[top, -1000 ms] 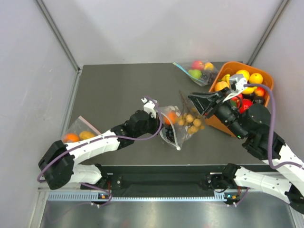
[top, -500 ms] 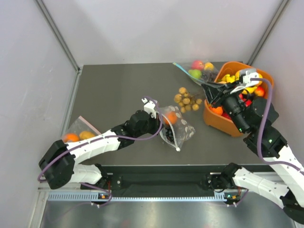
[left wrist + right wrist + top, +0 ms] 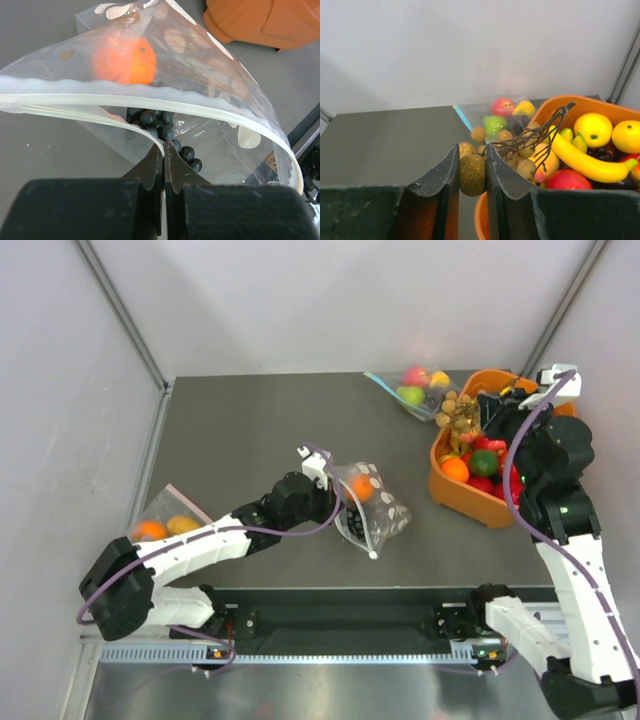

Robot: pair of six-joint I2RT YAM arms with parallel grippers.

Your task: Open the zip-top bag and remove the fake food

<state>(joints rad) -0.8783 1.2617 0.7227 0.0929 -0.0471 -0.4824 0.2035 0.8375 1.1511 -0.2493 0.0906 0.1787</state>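
- The left gripper [image 3: 164, 150] is pinched tight on the near lip of the zip-top bag [image 3: 372, 508]. The bag lies on the table [image 3: 250, 420], a little left of the orange bin [image 3: 487, 508]. Its far lip arches away, so the mouth stands open.
- The orange ball [image 3: 125, 60] sits inside the bag, with a cluster of dark berries [image 3: 161, 125] below it. Through the creased, dotted plastic it cannot be told whether anything else is in there.
- The right gripper [image 3: 472, 162] is narrowed on one tan berry of the berry bunch [image 3: 458, 415]. The rest of the bunch dangles from its twiggy stem over the bin's far-left rim, well clear of the bag.
- The step in hand appears to be the drop-off: one piece of fake food is out and is being carried to the bin, while the left arm holds the bag open.
- The next move probably calls for the right jaws to part only once the bunch hangs fully inside the rim, as some berries look close to its outer side.
- After that, the right arm would have to go back to the open mouth for the ball, and the left pinch should keep its hold.
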